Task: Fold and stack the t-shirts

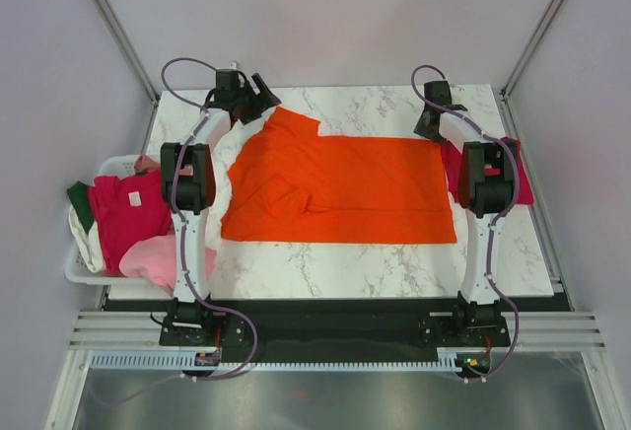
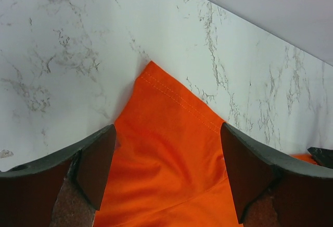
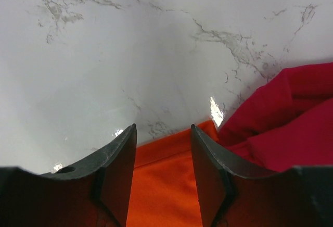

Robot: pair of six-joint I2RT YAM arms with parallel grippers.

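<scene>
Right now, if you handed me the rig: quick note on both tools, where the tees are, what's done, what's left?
Left tool: open, jaws either side of the orange t-shirt at its far-left corner, no grip.
Right tool: open over the orange t-shirt's far-right corner, no grip visible.
Orange t-shirt: spread on the table, left part rumpled, only partly folded.
Crimson t-shirt: by the table's right edge, against the orange one; can't tell if it's folded.
Basket on the left: magenta tee, light pink tee, green and white cloth, all loose.
Done: no stack in view.
Left: fold orange, stack, then empty the basket.
</scene>
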